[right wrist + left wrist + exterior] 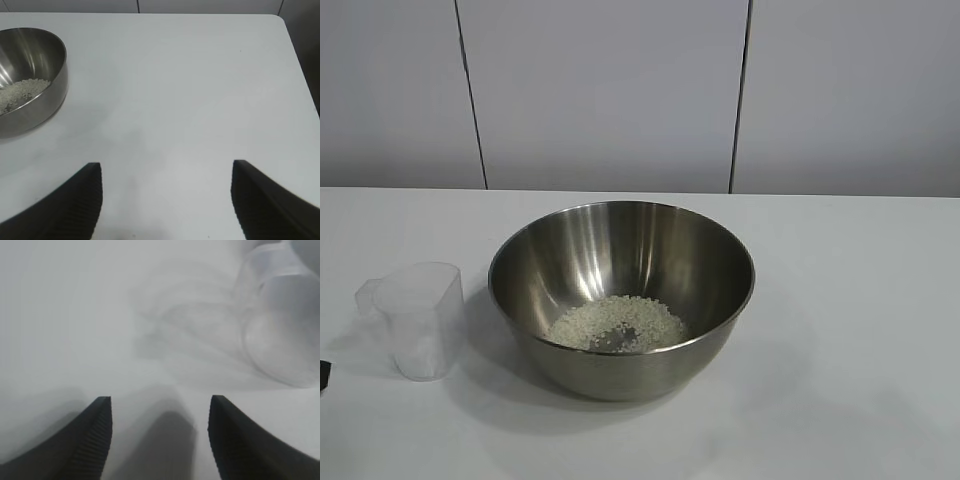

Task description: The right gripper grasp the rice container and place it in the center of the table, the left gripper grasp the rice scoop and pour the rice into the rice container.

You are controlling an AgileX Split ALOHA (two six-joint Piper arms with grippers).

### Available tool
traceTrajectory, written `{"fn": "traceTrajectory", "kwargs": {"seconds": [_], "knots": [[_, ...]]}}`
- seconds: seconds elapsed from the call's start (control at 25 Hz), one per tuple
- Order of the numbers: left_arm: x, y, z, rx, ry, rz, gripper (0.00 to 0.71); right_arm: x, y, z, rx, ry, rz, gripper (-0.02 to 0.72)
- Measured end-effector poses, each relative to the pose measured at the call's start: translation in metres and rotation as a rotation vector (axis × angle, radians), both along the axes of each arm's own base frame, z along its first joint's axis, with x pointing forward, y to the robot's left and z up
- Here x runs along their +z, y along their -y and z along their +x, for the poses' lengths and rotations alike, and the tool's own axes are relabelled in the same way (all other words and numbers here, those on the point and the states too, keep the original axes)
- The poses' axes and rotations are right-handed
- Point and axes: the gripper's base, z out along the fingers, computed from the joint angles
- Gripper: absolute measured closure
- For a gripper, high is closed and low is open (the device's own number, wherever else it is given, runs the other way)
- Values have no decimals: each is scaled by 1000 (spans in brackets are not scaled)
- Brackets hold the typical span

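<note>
The rice container point(621, 296), a large shiny steel bowl, stands at the middle of the white table point(860, 300) with a heap of white rice point(616, 323) in its bottom. It also shows in the right wrist view point(27, 80). The rice scoop point(419, 319), a clear plastic cup, stands upright to the bowl's left and looks empty. My left gripper point(160, 407) is open and empty just above the table, with the scoop point(280, 325) a short way off. Only a dark tip point(324, 374) shows at the exterior view's left edge. My right gripper point(166, 172) is open and empty, apart from the bowl.
A white panelled wall point(620, 90) runs behind the table. The table's far corner and edge point(287, 30) show in the right wrist view, with a dark floor beyond.
</note>
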Motion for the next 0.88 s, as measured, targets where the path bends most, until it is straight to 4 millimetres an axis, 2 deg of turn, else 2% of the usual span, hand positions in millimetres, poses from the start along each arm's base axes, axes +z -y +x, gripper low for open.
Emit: {"fn": "traceTrajectory", "kwargs": {"seconds": [0.24,0.44,0.6,0.76,0.88], "knots": [[43,-19,35,141,234,-9,329,0,0,0,0,0,0,209],[66,-50,51,209,271,-13,330,0,0,0,0,0,0,209],[81,-78,50,275,301,13,333,0,0,0,0,0,0,209],[93,-109,38,363,333,-3,334,0,0,0,0,0,0,209],[106,-123,28,409,374,-76,341,0,0,0,0,0,0,209]]}}
